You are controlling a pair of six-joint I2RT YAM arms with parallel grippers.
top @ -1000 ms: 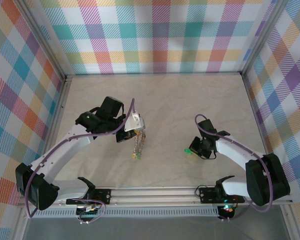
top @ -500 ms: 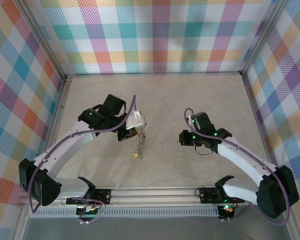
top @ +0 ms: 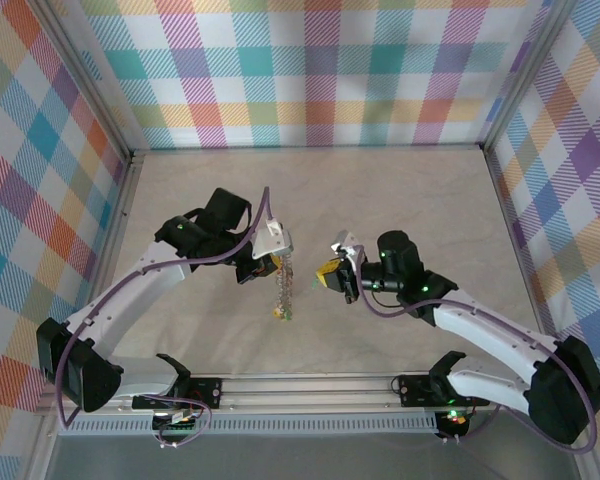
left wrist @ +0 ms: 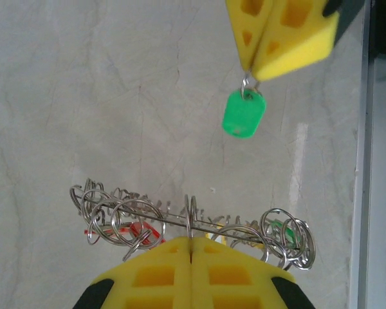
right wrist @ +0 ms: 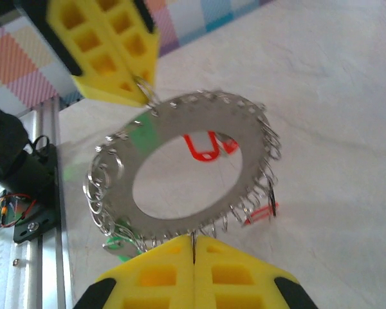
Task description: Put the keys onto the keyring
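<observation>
Left pincer (left wrist: 191,241) clamped on keyring (left wrist: 161,221), right pincer (left wrist: 252,64) clamped on green-tag key (left wrist: 244,113) near it above the desk (left wrist: 83,96); threading step, next probably needs fine alignment.

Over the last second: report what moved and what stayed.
The right fingers swung left across the table, from its right side to close beside the keyring, carrying the green key with them. The left fingers stayed shut on the keyring, holding it up in about the same spot.
</observation>
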